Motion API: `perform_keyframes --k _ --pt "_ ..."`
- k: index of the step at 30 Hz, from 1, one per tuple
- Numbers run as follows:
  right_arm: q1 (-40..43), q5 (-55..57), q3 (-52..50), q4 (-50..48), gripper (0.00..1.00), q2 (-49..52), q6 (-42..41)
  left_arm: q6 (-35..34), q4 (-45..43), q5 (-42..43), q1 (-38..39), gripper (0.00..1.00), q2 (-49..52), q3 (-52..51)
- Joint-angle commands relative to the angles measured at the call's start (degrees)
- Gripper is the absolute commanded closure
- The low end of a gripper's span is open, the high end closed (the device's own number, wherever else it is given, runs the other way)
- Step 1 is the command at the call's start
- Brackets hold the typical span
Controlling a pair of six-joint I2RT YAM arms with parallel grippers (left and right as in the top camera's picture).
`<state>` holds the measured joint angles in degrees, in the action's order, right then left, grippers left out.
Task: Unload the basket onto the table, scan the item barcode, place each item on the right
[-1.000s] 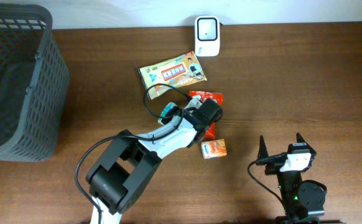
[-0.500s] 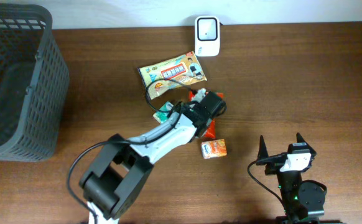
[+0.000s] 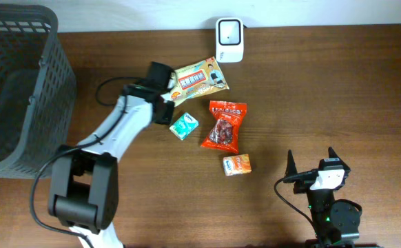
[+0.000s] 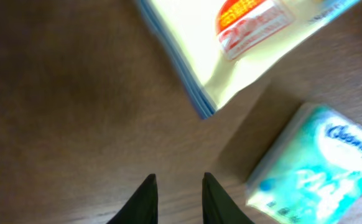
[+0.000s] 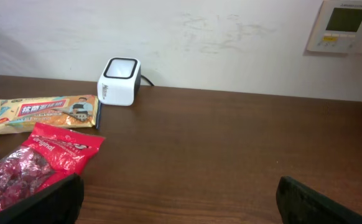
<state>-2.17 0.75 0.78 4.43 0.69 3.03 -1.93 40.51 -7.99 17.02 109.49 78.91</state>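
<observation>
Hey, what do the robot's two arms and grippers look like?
Left arm: white links, black joints, a looping black cable. Left gripper: thin tapered black fingers. Right arm: black, with a white block behind the right gripper, which has pointed black fingers.

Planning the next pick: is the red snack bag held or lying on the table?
Lying on the table: the red snack bag rests flat, untouched; the left gripper is empty.

There were one basket (image 3: 59,76), one scanner (image 3: 229,31), one yellow packet (image 3: 195,78), one red packet (image 3: 222,126), one tissue pack (image 3: 184,126), one orange box (image 3: 236,164).
</observation>
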Motion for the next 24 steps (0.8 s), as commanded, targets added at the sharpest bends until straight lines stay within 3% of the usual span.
perform_keyframes --k 1,7,12,19,24 --pt "0.3 0.3 -0.5 0.2 0.02 -0.3 0.0 0.3 1.4 13.3 -2.7 0.80 -0.1 -0.1" --pt "0.3 0.3 -0.5 0.2 0.02 -0.3 0.0 0.3 -0.2 27.6 -3.3 0.87 4.3 -0.3" --pt "0.3 0.3 -0.5 0.2 0.02 -0.3 0.0 0.3 -1.3 29.6 -3.3 0.94 9.2 -0.3" --pt "0.3 0.3 -0.5 0.2 0.02 -0.3 0.0 0.3 -2.1 24.6 -3.4 1.00 11.6 -0.3" --pt "0.3 0.3 -0.5 0.2 0.02 -0.3 0.0 -3.2 -2.3 11.5 -3.4 1.00 12.1 -0.3"
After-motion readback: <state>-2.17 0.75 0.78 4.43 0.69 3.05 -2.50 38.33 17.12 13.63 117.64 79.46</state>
